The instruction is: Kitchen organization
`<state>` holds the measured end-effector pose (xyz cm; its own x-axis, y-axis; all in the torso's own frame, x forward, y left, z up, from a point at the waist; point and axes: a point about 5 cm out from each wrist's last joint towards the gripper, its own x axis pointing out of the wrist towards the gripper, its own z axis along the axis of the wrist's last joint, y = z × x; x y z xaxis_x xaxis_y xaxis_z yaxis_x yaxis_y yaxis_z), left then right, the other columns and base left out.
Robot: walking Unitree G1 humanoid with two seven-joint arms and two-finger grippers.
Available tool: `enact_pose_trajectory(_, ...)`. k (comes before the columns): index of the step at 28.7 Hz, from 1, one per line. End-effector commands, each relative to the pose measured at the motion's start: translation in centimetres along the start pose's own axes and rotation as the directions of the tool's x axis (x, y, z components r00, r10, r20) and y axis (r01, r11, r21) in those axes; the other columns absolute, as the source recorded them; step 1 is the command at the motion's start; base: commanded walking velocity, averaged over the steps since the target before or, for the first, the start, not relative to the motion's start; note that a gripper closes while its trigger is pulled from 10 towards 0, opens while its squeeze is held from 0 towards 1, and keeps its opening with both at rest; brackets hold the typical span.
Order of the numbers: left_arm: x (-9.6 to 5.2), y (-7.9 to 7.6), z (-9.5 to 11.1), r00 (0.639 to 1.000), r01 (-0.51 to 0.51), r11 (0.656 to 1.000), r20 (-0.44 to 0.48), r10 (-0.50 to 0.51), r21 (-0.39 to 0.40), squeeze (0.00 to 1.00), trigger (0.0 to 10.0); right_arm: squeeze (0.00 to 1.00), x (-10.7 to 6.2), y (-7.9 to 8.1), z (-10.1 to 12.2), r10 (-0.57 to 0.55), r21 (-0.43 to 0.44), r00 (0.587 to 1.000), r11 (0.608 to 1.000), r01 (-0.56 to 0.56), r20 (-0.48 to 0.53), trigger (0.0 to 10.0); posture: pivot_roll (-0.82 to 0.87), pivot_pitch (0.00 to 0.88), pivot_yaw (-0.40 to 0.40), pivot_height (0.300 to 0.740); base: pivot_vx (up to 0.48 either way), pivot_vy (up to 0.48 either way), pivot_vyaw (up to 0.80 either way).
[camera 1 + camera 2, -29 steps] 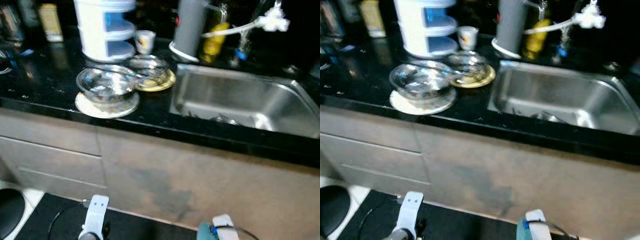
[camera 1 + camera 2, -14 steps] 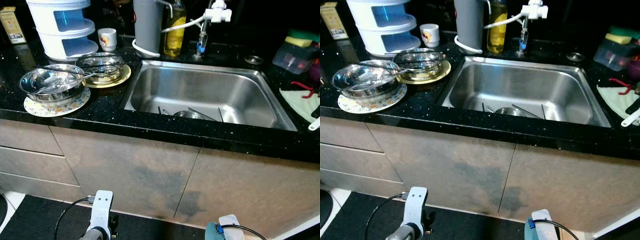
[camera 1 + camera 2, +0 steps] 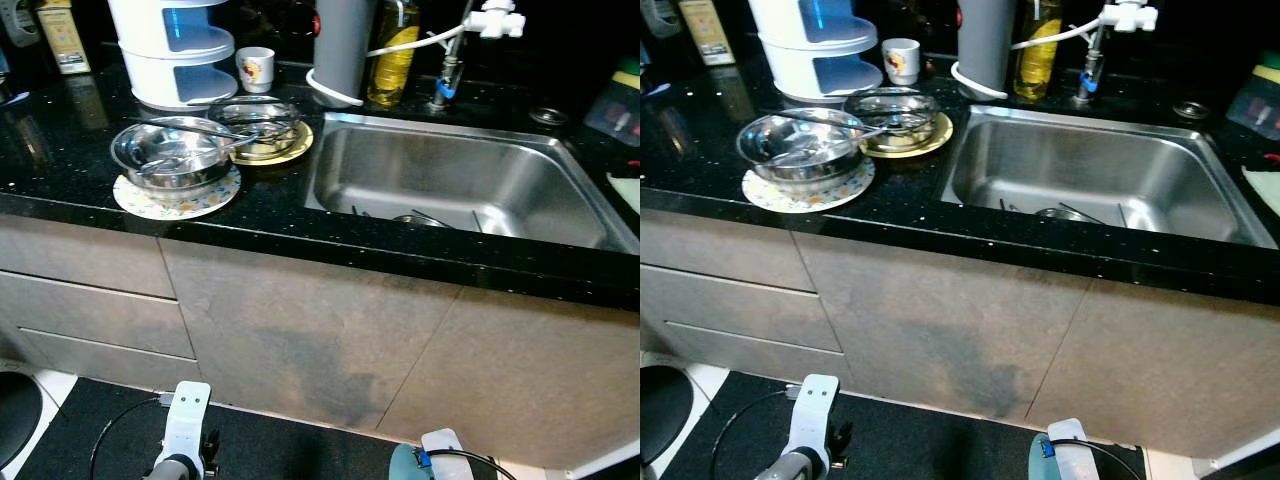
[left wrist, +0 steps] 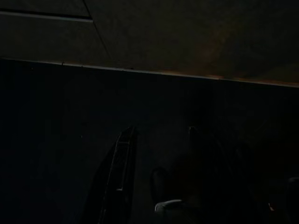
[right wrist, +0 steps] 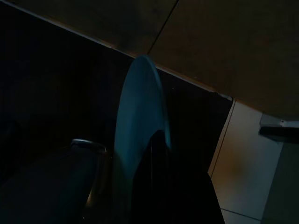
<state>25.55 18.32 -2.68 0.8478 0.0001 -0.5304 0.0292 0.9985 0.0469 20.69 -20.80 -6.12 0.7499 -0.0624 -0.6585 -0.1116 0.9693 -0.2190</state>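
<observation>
Left eye view gives you the black counter [image 3: 60, 150] with a steel sink [image 3: 470, 185] set into it. Near the counter's front edge sits a steel bowl [image 3: 170, 155] on a flowery plate [image 3: 215, 195]. Just behind it, touching or almost touching, a glass bowl [image 3: 255, 115] sits on a yellow plate [image 3: 295, 145]. A long spoon or fork lies across both bowls. Toward the back edge you see a white and blue stacked box [image 3: 175, 50], a small white cup [image 3: 255, 68], a tall grey jug [image 3: 340, 45] and a yellow bottle [image 3: 392, 55]. A white tap [image 3: 490, 20] hangs over the sink, and some cutlery [image 3: 420, 218] lies in the sink's bottom.

Both arms hang low in front of the grey cupboard doors [image 3: 300, 330], well below the counter. Up here you only see the wrist tops.

Right wrist view shows you what the head views cannot: the right tool [image 5: 154, 177] is clamped on a thin blue-green plate [image 5: 138, 135], held on its edge above a dark mat and a pale floor tile [image 5: 243, 158].

Left wrist view is very dark. You can make out the left tool [image 4: 154, 177] with its fingers [image 4: 119, 172] apart, holding nothing, over the dark mat.
</observation>
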Motion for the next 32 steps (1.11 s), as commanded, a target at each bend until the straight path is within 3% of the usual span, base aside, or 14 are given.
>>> enact_pose_trajectory(1,-0.1,0.0,-0.4,1.0,0.001,1.0,-0.009,-0.001,0.018,0.0,10.0,0.0,-0.3,-0.3,-0.7,-0.011,-0.003,1.0,1.0,0.011,-0.02,10.0,-0.09,0.151,-0.051,0.74,0.0,0.0,0.0)
enact_pose_trajectory(6,0.1,-0.6,0.4,0.999,0.051,0.994,0.009,-0.052,0.096,0.0,10.0,0.0,-0.2,-0.7,-0.4,-0.018,0.036,1.0,0.999,0.018,-0.001,10.0,-0.08,0.146,-0.044,0.74,0.0,0.0,0.0)
enact_pose_trajectory(8,-0.1,-1.3,1.3,0.987,0.141,0.963,0.041,-0.154,0.229,0.0,10.0,0.0,0.1,-1.0,1.1,0.03,0.152,0.996,0.988,-0.042,0.082,10.0,-0.08,0.146,-0.038,0.74,0.0,0.0,0.0)
enact_pose_trajectory(10,-0.1,-1.3,1.3,0.987,0.141,0.963,0.041,-0.154,0.229,0.0,10.0,0.0,0.1,-1.0,1.1,0.03,0.152,0.996,0.988,-0.042,0.082,10.0,-0.08,0.146,-0.038,0.74,0.0,0.0,0.0)
enact_pose_trajectory(11,-0.2,-1.6,1.6,0.981,0.166,0.947,0.05,-0.187,0.274,0.0,10.0,0.0,0.1,-1.1,1.7,0.05,0.182,0.992,0.981,-0.071,0.115,10.0,-0.08,0.146,-0.038,0.74,0.0,0.0,0.0)
enact_pose_trajectory(13,-1.2,-1.3,4.2,0.948,0.214,0.928,0.165,-0.273,0.305,0.0,10.0,0.0,-0.1,-0.9,5.2,0.239,0.14,0.919,0.945,-0.294,0.315,10.0,-0.09,0.148,-0.029,0.74,0.0,0.0,0.0)
enact_pose_trajectory(15,-2.3,-1.2,6.5,0.9,0.25,0.925,0.285,-0.331,0.285,0.0,10.0,0.0,-0.7,-0.9,7.7,0.357,0.066,0.826,0.903,-0.425,0.437,10.0,-0.08,0.153,-0.027,0.74,0.0,0.0,0.0)
enact_pose_trajectory(16,-2.3,-1.2,6.5,0.9,0.25,0.925,0.285,-0.331,0.285,0.0,10.0,0.0,-0.7,-0.9,7.7,0.357,0.066,0.826,0.903,-0.425,0.437,10.0,-0.08,0.153,-0.027,0.74,0.0,0.0,0.0)
enact_pose_trajectory(17,-2.9,-1.1,7.6,0.871,0.272,0.923,0.338,-0.356,0.271,0.0,10.0,0.0,-1.1,-1.0,8.9,0.386,0.043,0.789,0.887,-0.46,0.479,10.0,-0.08,0.155,-0.028,0.74,0.0,0.0,0.0)
enact_pose_trajectory(19,-4.6,-0.8,10.2,0.793,0.316,0.904,0.443,-0.418,0.287,0.0,10.0,0.0,-2.6,-1.4,11.8,0.472,-0.031,0.677,0.832,-0.554,0.565,10.0,-0.08,0.155,-0.028,0.74,0.0,0.0,0.0)
enact_pose_trajectory(21,-5.9,-0.6,11.7,0.743,0.342,0.886,0.486,-0.459,0.314,0.0,10.0,0.0,-3.8,-1.7,13.7,0.544,-0.105,0.591,0.782,-0.614,0.595,10.0,-0.07,0.162,-0.032,0.74,0.0,0.0,0.0)
enact_pose_trajectory(29,-7.6,0.7,14.6,0.699,0.298,0.898,0.566,-0.436,0.323,0.0,10.0,0.0,-5.5,-3.1,16.1,0.64,-0.237,0.5,0.723,-0.649,0.583,10.0,-0.07,0.165,-0.034,0.74,0.0,0.0,0.0)
enact_pose_trajectory(32,-9.3,0.6,16.4,0.636,0.403,0.861,0.582,-0.507,0.31,0.0,10.0,0.0,-7.4,-4.3,17.8,0.679,-0.268,0.432,0.673,-0.69,0.594,10.0,-0.07,0.166,-0.031,0.74,0.0,0.0,0.0)
